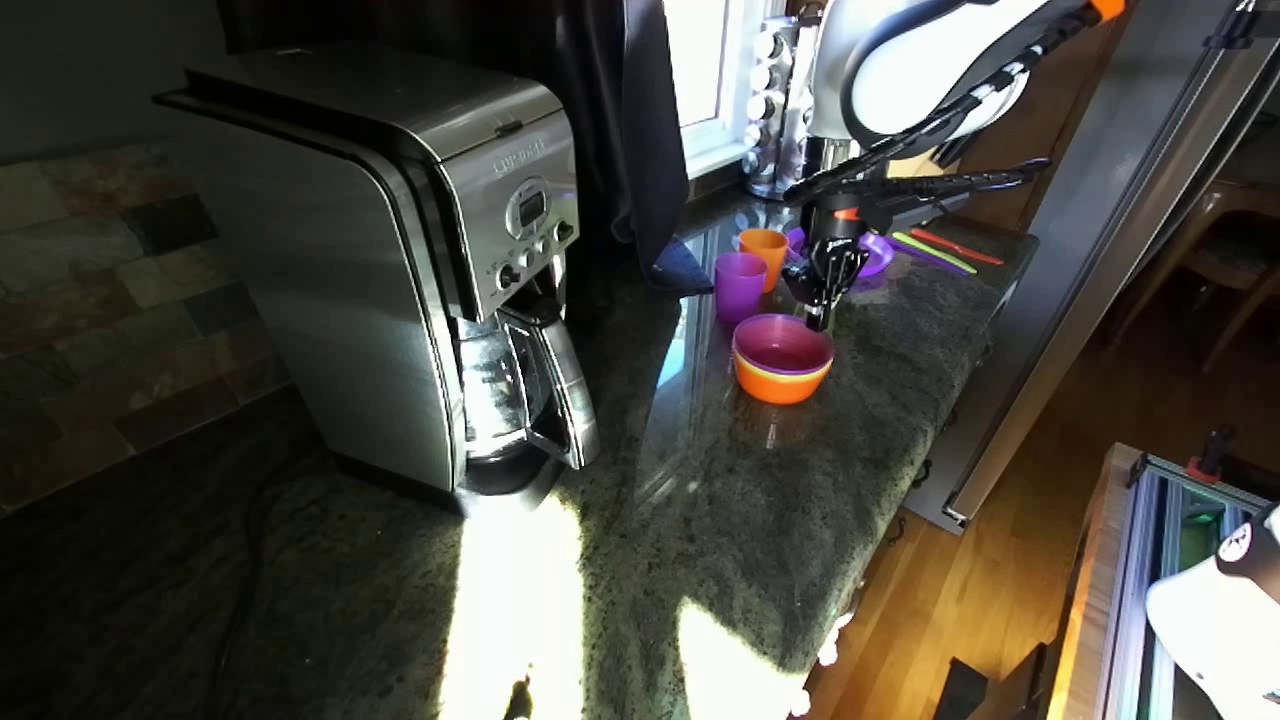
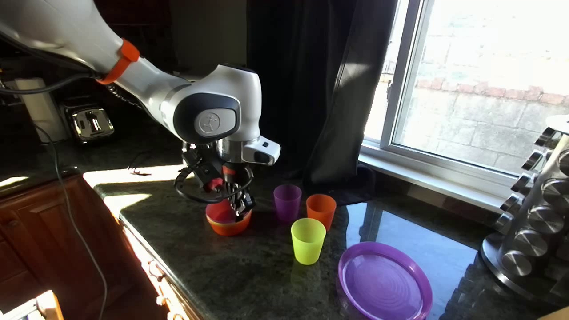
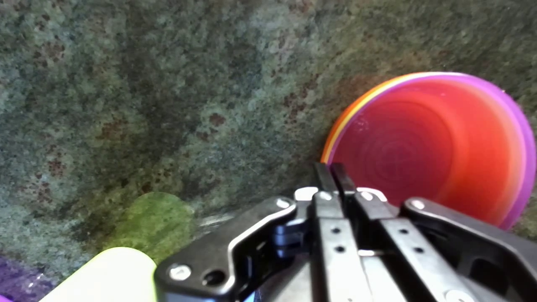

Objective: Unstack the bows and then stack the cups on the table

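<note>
One toaster [image 2: 91, 123] stands at the left of an exterior view, and the arm [image 2: 151, 84] reaches in from the upper left. Left of centre on the table [image 2: 249, 278], the bowls [image 2: 229, 229] sit nested and upright: orange outermost, then a yellow-green edge, purple inside. The gripper [image 3: 329, 167] points down at their right side; in the wrist view its fingers [image 3: 325, 179] are together at the rim, the edge of the purple bowl [image 3: 390, 147] pinched between them. Whether the outer rims are caught too cannot be told. Near the bowls, on their right, comes the purple cup [image 2: 287, 204], then the green cup [image 2: 308, 243], nearer the camera and partly covering the orange cup [image 2: 322, 209]. All three cups stand upright, unstacked. A plate [image 2: 384, 284] lies toward the lower right, the window [image 2: 480, 89] fills the upper right, and a jar rack [image 2: 544, 218] stands at the right edge.
</note>
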`<action>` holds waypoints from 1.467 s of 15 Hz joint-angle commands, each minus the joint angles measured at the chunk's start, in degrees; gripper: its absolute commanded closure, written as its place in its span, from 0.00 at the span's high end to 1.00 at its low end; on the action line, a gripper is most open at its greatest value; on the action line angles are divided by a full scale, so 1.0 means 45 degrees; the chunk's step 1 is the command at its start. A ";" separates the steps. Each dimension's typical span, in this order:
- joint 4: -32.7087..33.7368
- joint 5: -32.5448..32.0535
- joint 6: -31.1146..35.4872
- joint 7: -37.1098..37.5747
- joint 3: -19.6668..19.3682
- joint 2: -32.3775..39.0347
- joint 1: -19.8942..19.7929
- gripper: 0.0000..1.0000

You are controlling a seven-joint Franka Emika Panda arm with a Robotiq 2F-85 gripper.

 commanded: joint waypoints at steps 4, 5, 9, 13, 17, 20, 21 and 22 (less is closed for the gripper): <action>0.0112 0.0465 -0.0339 -0.0438 -0.0011 -0.0060 0.0074 0.01; 0.0093 0.0556 -0.0307 -0.0515 -0.0014 -0.0102 0.0076 0.01; -0.0060 0.1318 -0.0221 -0.1225 -0.0035 -0.0451 0.0091 0.01; -0.0158 0.2107 -0.0252 -0.2013 -0.0082 -0.0867 0.0106 0.01; -0.0071 0.2097 -0.0463 -0.2184 -0.0108 -0.0883 0.0081 0.01; -0.0105 0.2158 -0.0487 -0.2289 -0.0100 -0.0904 0.0105 0.01; -0.0129 0.2215 -0.0490 -0.2383 -0.0115 -0.0958 0.0102 0.01; -0.0175 0.2362 -0.0510 -0.2568 -0.0155 -0.1090 0.0090 0.01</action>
